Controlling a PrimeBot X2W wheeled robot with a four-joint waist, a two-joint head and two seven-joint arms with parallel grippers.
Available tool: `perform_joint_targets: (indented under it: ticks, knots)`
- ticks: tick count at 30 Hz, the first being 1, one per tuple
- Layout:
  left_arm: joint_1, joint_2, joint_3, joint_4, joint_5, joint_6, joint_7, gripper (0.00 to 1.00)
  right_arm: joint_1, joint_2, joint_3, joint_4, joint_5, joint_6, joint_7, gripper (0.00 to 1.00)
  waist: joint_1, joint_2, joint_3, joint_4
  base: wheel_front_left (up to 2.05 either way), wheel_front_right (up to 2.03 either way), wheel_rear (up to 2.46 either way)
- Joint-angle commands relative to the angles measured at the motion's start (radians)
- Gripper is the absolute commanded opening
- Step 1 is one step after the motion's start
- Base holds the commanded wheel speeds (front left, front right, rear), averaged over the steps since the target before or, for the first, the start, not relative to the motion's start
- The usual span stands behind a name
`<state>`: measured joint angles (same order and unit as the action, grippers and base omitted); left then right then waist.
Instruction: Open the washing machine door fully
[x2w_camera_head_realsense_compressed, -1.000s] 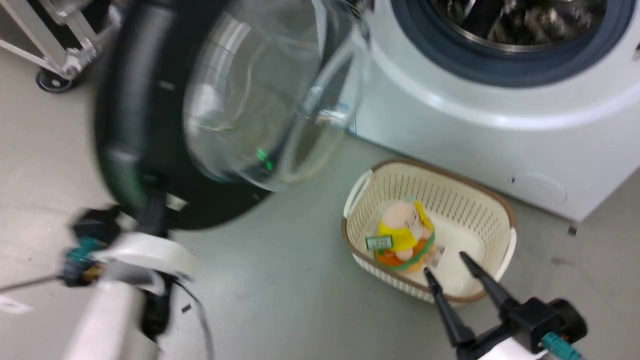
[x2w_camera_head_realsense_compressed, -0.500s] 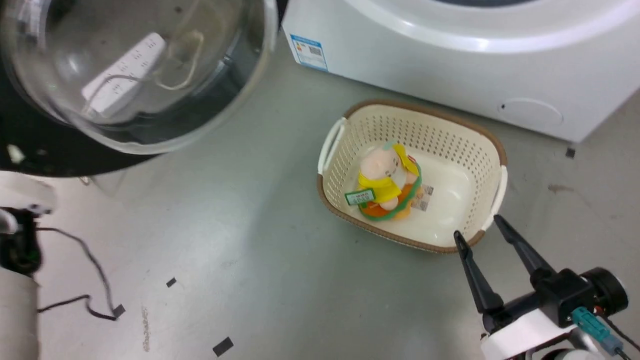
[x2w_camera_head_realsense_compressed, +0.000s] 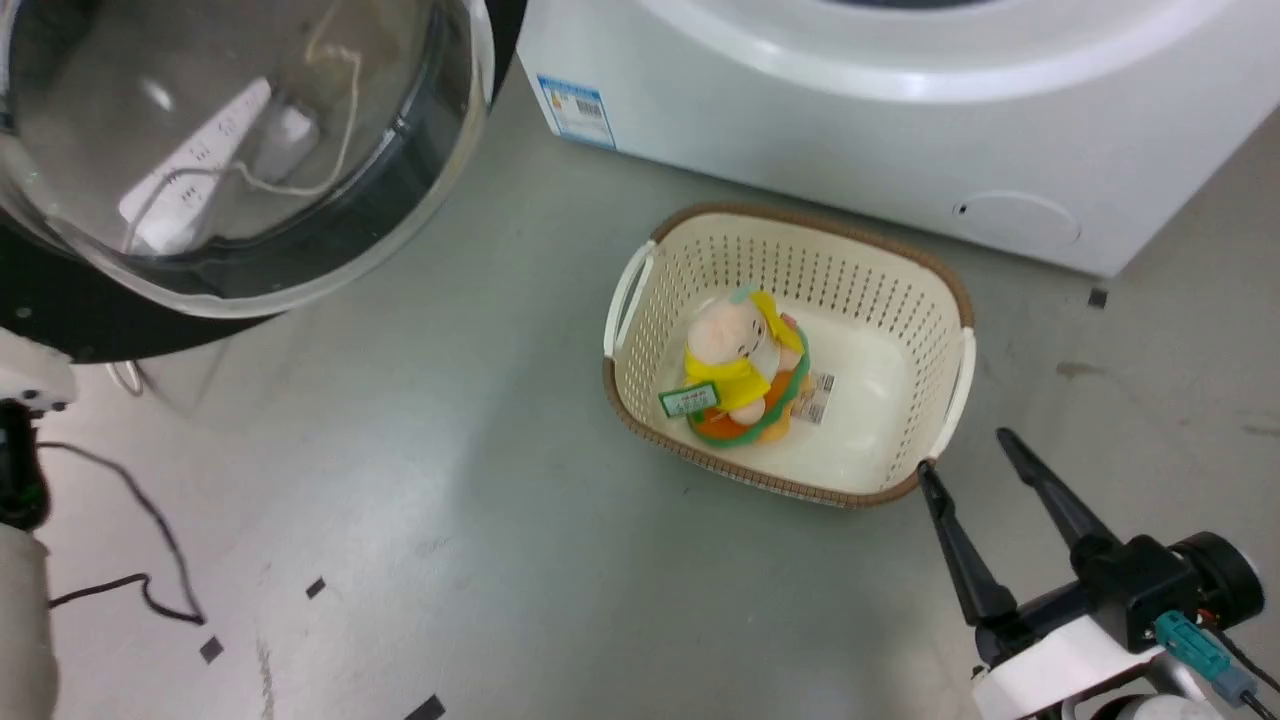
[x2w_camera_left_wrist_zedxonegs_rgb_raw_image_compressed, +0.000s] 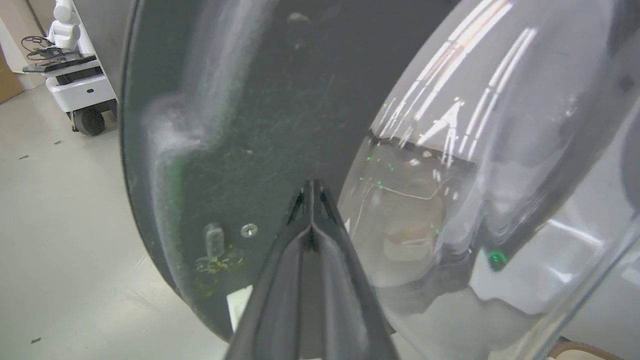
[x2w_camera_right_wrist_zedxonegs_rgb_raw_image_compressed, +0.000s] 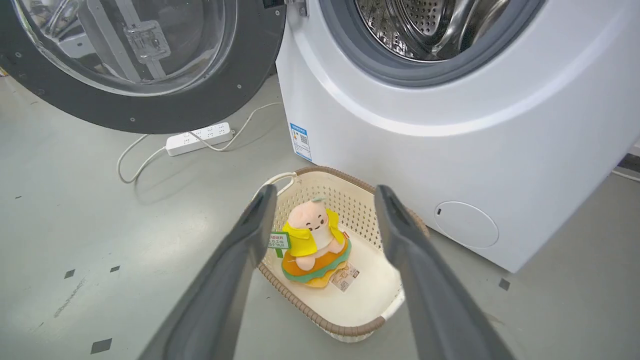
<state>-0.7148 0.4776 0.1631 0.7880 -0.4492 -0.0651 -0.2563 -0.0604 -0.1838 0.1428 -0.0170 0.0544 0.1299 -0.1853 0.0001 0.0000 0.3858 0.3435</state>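
Left of the washing machine (x2w_camera_right_wrist_zedxonegs_rgb_raw_image_compressed: 425, 150), the washing machine door (x2w_camera_right_wrist_zedxonegs_rgb_raw_image_compressed: 150, 107) stands swung wide, its hinge edge at the machine's front corner and its lower rim clear above open grey floor (x2w_camera_right_wrist_zedxonegs_rgb_raw_image_compressed: 150, 250). The left gripper (x2w_camera_left_wrist_zedxonegs_rgb_raw_image_compressed: 311, 187), fingers pressed together, points at the door's black inner face; contact is unclear. Before the machine sits one perforated basket (x2w_camera_right_wrist_zedxonegs_rgb_raw_image_compressed: 320, 320) holding one plush toy (x2w_camera_right_wrist_zedxonegs_rgb_raw_image_compressed: 312, 240); the right gripper (x2w_camera_right_wrist_zedxonegs_rgb_raw_image_compressed: 325, 190) hangs there spread and empty. One power strip (x2w_camera_right_wrist_zedxonegs_rgb_raw_image_compressed: 200, 137) lies left of the machine.
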Motion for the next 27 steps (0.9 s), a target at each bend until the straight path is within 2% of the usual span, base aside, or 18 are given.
perform_joint_targets:
  ticks: [1, 7, 17, 21, 27]
  knots:
    - [0.027, -0.023, 0.007, -0.034, 0.022, -0.01, -0.005, 0.0, -0.007, 0.009, 0.0, 0.015, 0.006, 0.001, -0.015, 1.0, -0.0001, 0.0, -0.054, -0.006, 0.0, 0.0, 0.0]
    - [0.129, -0.098, -0.021, -0.164, 0.1, -0.035, -0.005, 0.0, 0.006, 0.041, -0.036, 0.057, 0.025, 0.001, -0.051, 1.0, -0.0001, 0.0, -0.197, -0.033, 0.0, 0.0, 0.0]
    - [0.386, -0.268, -0.093, -0.381, 0.129, -0.053, -0.005, 0.0, 0.027, 0.052, -0.101, 0.093, 0.037, 0.001, -0.075, 1.0, -0.0001, 0.0, -0.396, -0.146, 0.0, 0.0, 0.0]
    - [0.494, -0.325, -0.134, -0.433, 0.144, -0.045, -0.005, 0.0, 0.048, 0.072, -0.126, 0.072, 0.031, 0.001, -0.076, 1.0, -0.0001, 0.0, -0.424, -0.202, 0.0, 0.0, 0.0]
    - [0.608, -0.363, -0.156, -0.504, 0.179, -0.014, -0.005, 0.0, 0.085, 0.101, -0.151, 0.042, 0.025, 0.001, -0.076, 1.0, -0.0001, 0.0, -0.435, -0.272, 0.0, 0.0, 0.0]
